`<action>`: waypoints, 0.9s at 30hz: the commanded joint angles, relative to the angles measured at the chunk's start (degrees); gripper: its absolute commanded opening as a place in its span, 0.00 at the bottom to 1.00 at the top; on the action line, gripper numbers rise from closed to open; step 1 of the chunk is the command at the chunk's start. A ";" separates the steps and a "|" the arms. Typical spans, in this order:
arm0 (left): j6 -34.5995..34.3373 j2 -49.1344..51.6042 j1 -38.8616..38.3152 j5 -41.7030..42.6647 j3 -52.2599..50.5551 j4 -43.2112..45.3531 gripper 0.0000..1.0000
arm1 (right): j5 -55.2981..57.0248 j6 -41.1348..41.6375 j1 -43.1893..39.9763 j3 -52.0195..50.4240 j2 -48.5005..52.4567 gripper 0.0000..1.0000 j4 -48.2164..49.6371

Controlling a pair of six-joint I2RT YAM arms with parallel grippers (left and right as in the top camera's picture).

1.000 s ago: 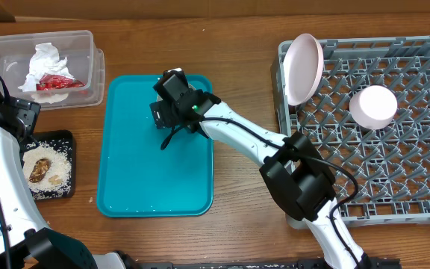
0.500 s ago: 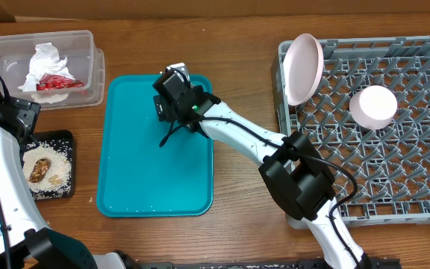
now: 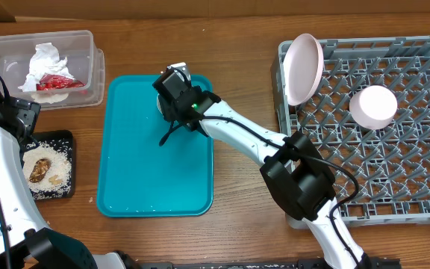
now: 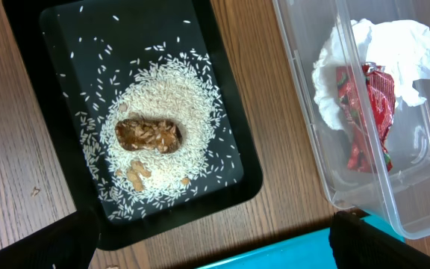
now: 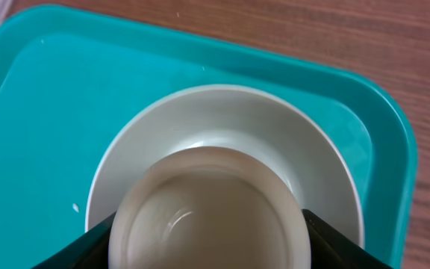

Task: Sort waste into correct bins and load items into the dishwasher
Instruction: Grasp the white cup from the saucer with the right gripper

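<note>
My right gripper [image 3: 173,96] [image 5: 207,250] reaches over the far end of the teal serving tray [image 3: 148,172] and is shut on the small white cup [image 5: 207,213], fingers on both sides. Under the cup the pale grey-green bowl [image 5: 230,119] sits on the tray. My left gripper [image 4: 215,258] [image 3: 17,119] is open and empty, above the wood between the black tray [image 4: 58,30] and the teal tray. The black tray holds rice [image 4: 178,97] and brown lumps [image 4: 148,134]. The clear tub [image 4: 304,112] [image 3: 88,67] holds the napkin [image 4: 394,37] and red wrapper [image 4: 368,97].
The grey dish rack [image 3: 394,172] stands at the right. The plate [image 3: 302,67] stands upright at its left wall and an upside-down pink cup or bowl rests among the pegs. A few rice grains lie on the wood left of the black tray [image 3: 64,138].
My right gripper has shifted slightly toward the far edge of the teal tray. The left arm has not moved.
</note>
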 commanded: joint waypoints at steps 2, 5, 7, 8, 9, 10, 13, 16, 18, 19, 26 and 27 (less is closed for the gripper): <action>-0.74 0.39 -0.13 -0.81 0.09 0.07 1.00 | 0.46 0.26 -0.96 3.34 -9.73 0.48 -1.29; -0.72 0.39 -0.13 -0.81 0.09 0.07 1.00 | 0.72 0.26 -2.99 3.34 -15.54 0.47 -2.25; -0.72 0.39 -0.13 -0.81 0.09 0.04 1.00 | 1.40 0.24 -5.66 3.34 -20.06 0.48 -3.98; -0.72 0.39 -0.13 -0.81 0.09 0.07 1.00 | 1.86 0.22 -6.69 3.34 -21.59 0.48 -4.59; -0.72 0.39 -0.13 -0.81 0.09 0.07 1.00 | 2.47 0.24 -8.57 3.34 -23.93 0.48 -5.79; -0.72 0.39 -0.13 -0.81 0.09 0.04 1.00 | 2.89 0.24 -10.54 3.34 -25.94 0.48 -6.88; -0.72 0.39 -0.13 -0.81 0.09 0.07 1.00 | 3.04 0.28 -17.84 3.34 -31.41 0.48 -10.08; -0.72 0.39 -0.13 -0.81 0.09 0.07 1.00 | 3.04 0.28 -27.36 3.34 -35.39 0.48 -13.62; -0.72 0.39 -0.13 -0.81 0.09 0.07 1.00 | 3.04 0.31 -34.03 3.34 -36.63 0.48 -16.00; -0.72 0.39 -0.13 -0.81 0.09 0.04 1.00 | 3.02 0.33 -38.01 3.34 -36.81 0.48 -17.40; -0.74 0.39 -0.13 -0.81 0.09 0.07 1.00 | 2.71 0.31 -57.61 3.26 -32.30 0.49 -24.57; -0.72 0.39 -0.13 -0.81 0.09 0.07 1.00 | 2.56 0.28 -59.47 3.26 -31.19 0.49 -25.20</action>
